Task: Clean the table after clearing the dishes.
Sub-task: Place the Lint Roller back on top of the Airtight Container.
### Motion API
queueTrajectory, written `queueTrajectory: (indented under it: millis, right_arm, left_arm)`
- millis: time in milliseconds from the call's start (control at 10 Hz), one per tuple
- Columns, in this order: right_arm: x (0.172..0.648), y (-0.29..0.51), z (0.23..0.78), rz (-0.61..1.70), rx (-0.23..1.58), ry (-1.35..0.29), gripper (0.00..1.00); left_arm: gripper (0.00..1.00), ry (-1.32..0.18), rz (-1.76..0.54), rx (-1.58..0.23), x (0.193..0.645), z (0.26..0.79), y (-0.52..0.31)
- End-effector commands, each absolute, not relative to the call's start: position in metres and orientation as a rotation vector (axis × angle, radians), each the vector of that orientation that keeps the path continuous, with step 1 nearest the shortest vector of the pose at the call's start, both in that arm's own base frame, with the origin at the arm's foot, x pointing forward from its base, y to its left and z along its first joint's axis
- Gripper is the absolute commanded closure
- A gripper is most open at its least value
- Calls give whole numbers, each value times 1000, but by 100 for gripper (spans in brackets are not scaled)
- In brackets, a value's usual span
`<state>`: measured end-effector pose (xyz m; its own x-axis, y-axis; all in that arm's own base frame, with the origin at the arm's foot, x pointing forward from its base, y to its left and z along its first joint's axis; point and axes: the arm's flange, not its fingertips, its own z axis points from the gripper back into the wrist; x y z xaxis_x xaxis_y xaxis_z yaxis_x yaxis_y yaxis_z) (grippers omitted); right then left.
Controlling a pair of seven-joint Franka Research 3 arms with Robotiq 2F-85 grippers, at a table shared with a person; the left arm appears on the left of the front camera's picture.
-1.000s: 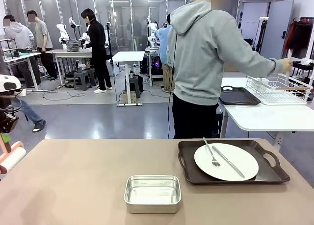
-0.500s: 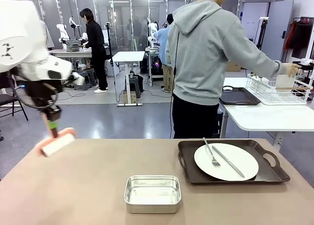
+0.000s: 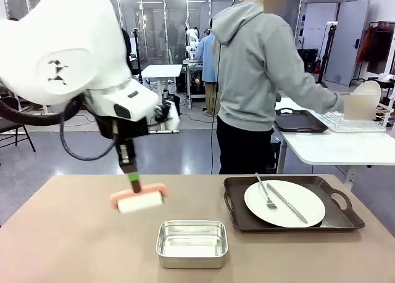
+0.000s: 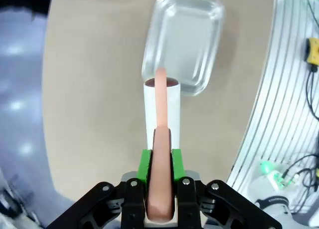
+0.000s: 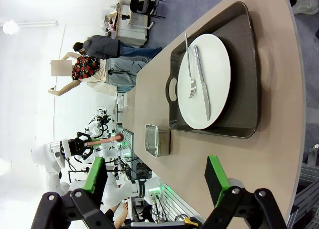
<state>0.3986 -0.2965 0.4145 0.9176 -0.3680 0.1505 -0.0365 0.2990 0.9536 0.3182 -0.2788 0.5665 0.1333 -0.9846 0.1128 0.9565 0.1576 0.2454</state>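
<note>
My left gripper [image 3: 134, 182] is shut on the pink handle of a white-roll lint roller [image 3: 139, 202], which hangs well above the brown table [image 3: 74, 233], left of the steel pan [image 3: 192, 243]. In the left wrist view the gripper [image 4: 161, 189] clamps the handle, and the roller [image 4: 149, 107] points at the pan [image 4: 182, 39]. A white plate [image 3: 284, 203] with fork and knife lies on a dark tray [image 3: 342, 218] at the right. My right gripper [image 5: 155, 176] stands open above the table's edge, facing the plate [image 5: 212, 97] and tray [image 5: 246, 64].
A person in a grey hoodie [image 3: 259, 67] stands at the far side, turned to a white side table [image 3: 333, 148], holding a white plate [image 3: 369, 90] at a wire rack [image 3: 352, 119]. A second dark tray [image 3: 300, 121] lies there.
My left arm has swung in from the left edge towards the middle, carrying the lint roller over the table to just left of the pan. The person's hand has shifted at the rack.
</note>
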Motion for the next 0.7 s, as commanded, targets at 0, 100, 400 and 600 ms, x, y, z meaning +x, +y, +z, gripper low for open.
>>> queueTrajectory:
  millis: [0,100,400,600]
  right_arm:
    - [397,-296,417,-224,1258,-379,0]
    - [397,-296,417,-224,1258,-379,0]
    - [397,-296,417,-224,1258,-379,0]
    - [397,-296,417,-224,1258,-379,0]
  left_arm:
    - [79,-305,-1599,83,319,560,-306]
    - [79,-308,-1635,104,323,555,-320]
    - [79,-281,-1621,108,312,547,-330]
    - [79,-281,-1621,108,312,547,-330]
